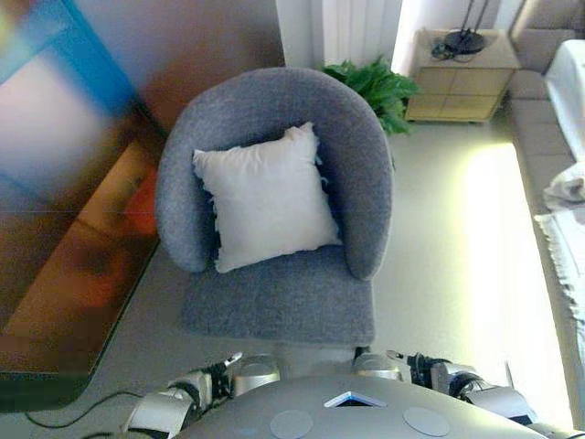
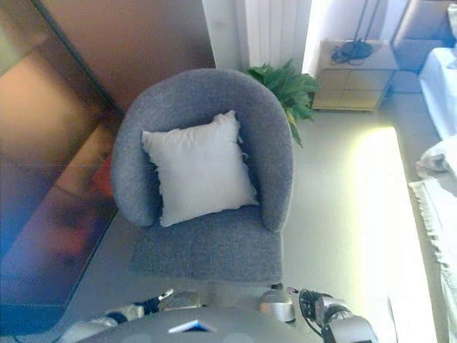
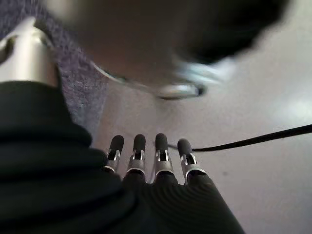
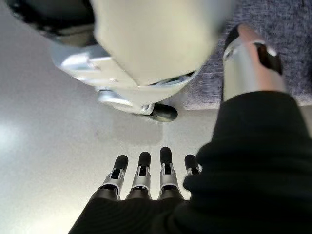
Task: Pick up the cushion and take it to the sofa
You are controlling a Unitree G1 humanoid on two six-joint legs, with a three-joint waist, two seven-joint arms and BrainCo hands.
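Note:
A white square cushion (image 1: 267,197) leans against the back of a grey tub armchair (image 1: 274,302), straight ahead of me. The grey sofa (image 1: 539,128) runs along the right edge of the room, with white cloths (image 1: 567,192) lying on it. Both hands hang low beside me and show in both eye views and their wrist views. My left hand (image 3: 162,156) points its straight fingers at the floor and holds nothing. My right hand (image 4: 141,178) does the same, also with nothing in it. Neither hand touches the cushion.
A large brown glossy panel (image 1: 73,183) stands along the left. Behind the armchair there is a green plant (image 1: 379,87), and a pale low cabinet (image 1: 462,82) carries a black lamp base (image 1: 464,41). Pale floor (image 1: 457,238) lies between armchair and sofa.

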